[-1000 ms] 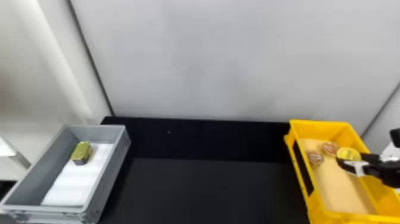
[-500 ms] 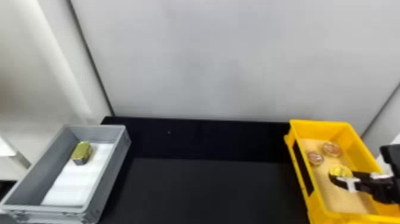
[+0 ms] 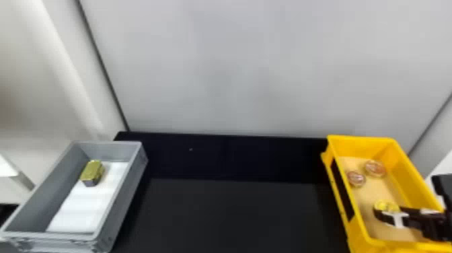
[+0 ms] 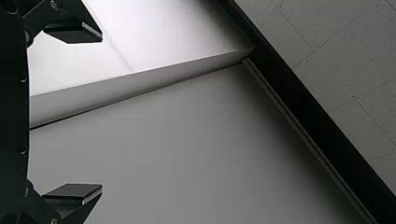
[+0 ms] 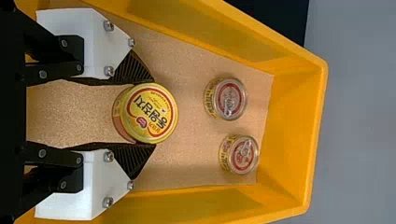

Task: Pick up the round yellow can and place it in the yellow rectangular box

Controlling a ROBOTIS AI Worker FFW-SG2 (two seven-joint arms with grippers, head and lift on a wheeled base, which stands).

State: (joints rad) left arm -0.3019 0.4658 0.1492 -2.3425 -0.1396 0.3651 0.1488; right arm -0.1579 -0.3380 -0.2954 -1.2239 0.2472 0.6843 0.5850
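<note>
Right tool (image 3: 389, 212) gripping the round yellow can (image 5: 152, 114) between its fingertips, yellow rectangular box (image 5: 318, 107) around both. Two smaller cans (image 5: 231, 99) stand beyond the tips. Left tool (image 4: 102, 112): fingers spread.

Bold black Korean lettering (image 5: 150, 111) ran across the lid of the round yellow can (image 5: 161, 128) on the right of the scene, with a small red emblem (image 5: 141, 122) and finer print inside a red ring. Farther off, the left pull-tab can (image 5: 229, 99) and the right pull-tab can (image 5: 242, 155) bore print on their yellow sides, too small to read.
</note>
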